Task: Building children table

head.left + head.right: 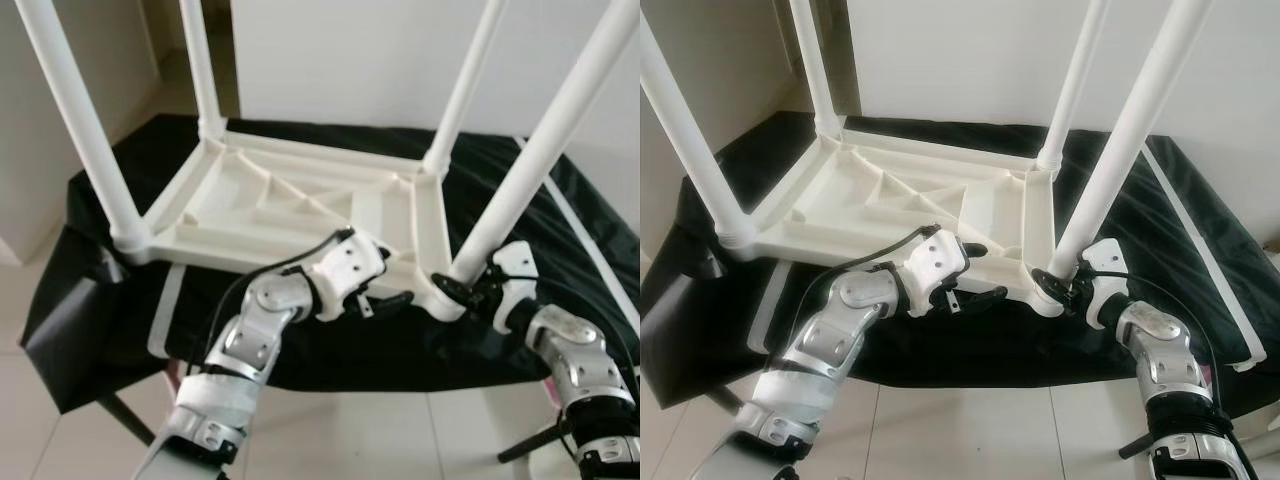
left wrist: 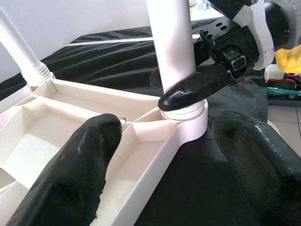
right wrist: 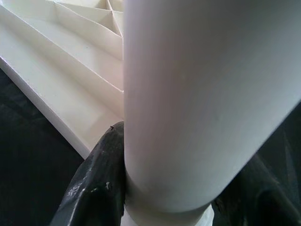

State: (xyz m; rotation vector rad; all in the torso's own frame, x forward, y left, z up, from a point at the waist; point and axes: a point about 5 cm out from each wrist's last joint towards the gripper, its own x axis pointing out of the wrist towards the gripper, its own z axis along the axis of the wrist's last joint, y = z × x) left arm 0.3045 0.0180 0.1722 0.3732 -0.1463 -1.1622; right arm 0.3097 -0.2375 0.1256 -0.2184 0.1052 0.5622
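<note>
A white plastic children's table (image 1: pixel 260 200) lies upside down on a black cloth, its four legs pointing up. My right gripper (image 1: pixel 462 290) is shut around the base of the near right leg (image 1: pixel 540 150), just above its corner socket. In the right wrist view the leg (image 3: pixel 202 94) stands between the fingers (image 3: pixel 96 183). My left gripper (image 1: pixel 385 300) is open at the table's near rim, just left of that corner. In the left wrist view its fingers (image 2: pixel 75 174) straddle the rim, facing the leg (image 2: pixel 171 42) and one of the right gripper's fingers (image 2: pixel 197 87).
The black cloth (image 1: pixel 300 350) covers a low stand that ends close in front of me, with tiled floor (image 1: pixel 330 430) below. A long white strip (image 1: pixel 590 250) lies on the cloth at the right, another (image 1: pixel 165 310) at the left front. White wall behind.
</note>
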